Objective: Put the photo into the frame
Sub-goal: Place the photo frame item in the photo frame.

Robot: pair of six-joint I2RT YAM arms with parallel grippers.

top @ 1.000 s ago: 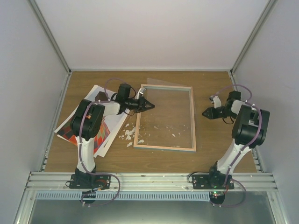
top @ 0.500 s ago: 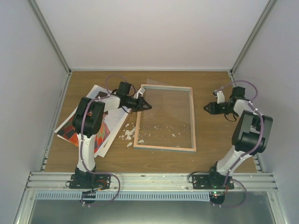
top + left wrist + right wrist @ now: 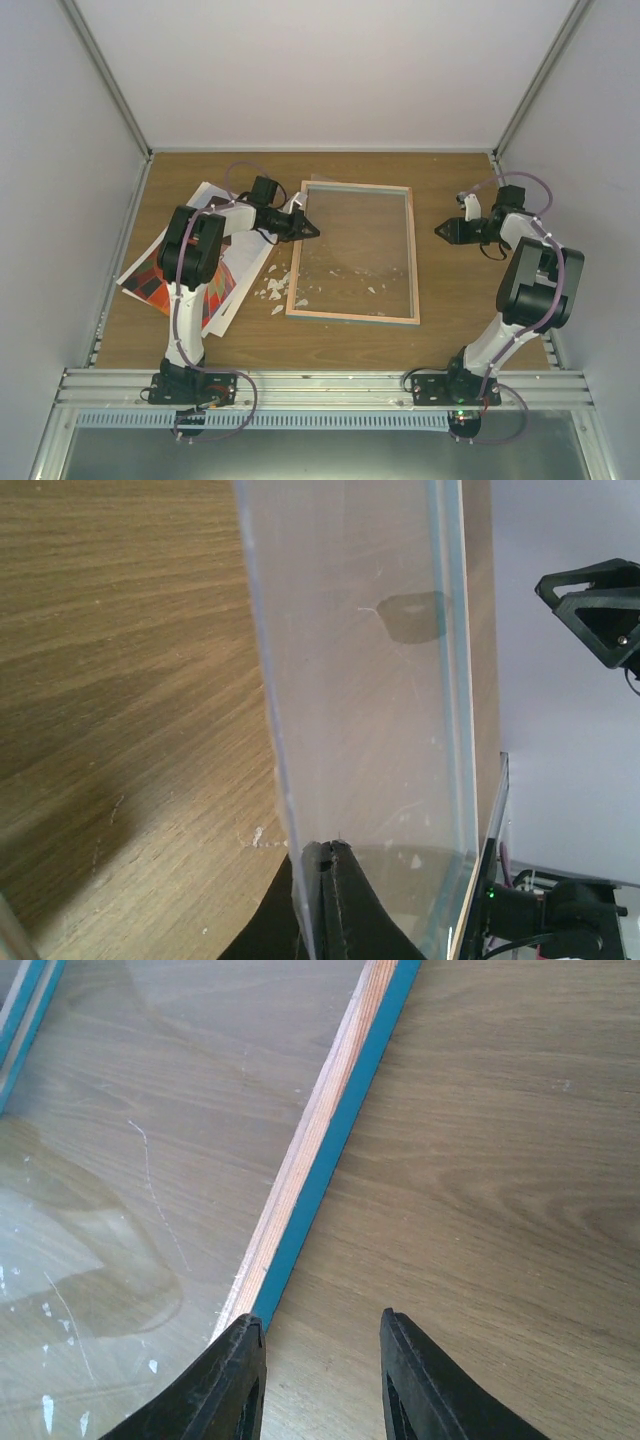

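Observation:
The frame (image 3: 412, 260), teal with a light wood edge, lies flat in the middle of the table. A clear pane (image 3: 370, 680) spans it, and its left edge is raised off the wood. At the frame's left rail my left gripper (image 3: 314, 230) is rolled on its side, its jaws (image 3: 330, 848) shut on that edge of the pane. The photo (image 3: 150, 285), orange-red striped, lies at the left among white sheets, partly hidden by my left arm. My right gripper (image 3: 443, 231) hovers open just right of the frame's right rail (image 3: 318, 1160), holding nothing (image 3: 320, 1360).
White sheets (image 3: 205, 195) fan out under the photo at the left. Small white scraps (image 3: 272, 290) lie beside the frame's lower left corner, and a few specks lie on the pane. Pale walls close in the back and both sides of the table.
My left gripper has moved lower at the frame's left rail, and the pane's corner that stood above the frame's far edge has come down. My right arm has shifted back and its jaws widened slightly.

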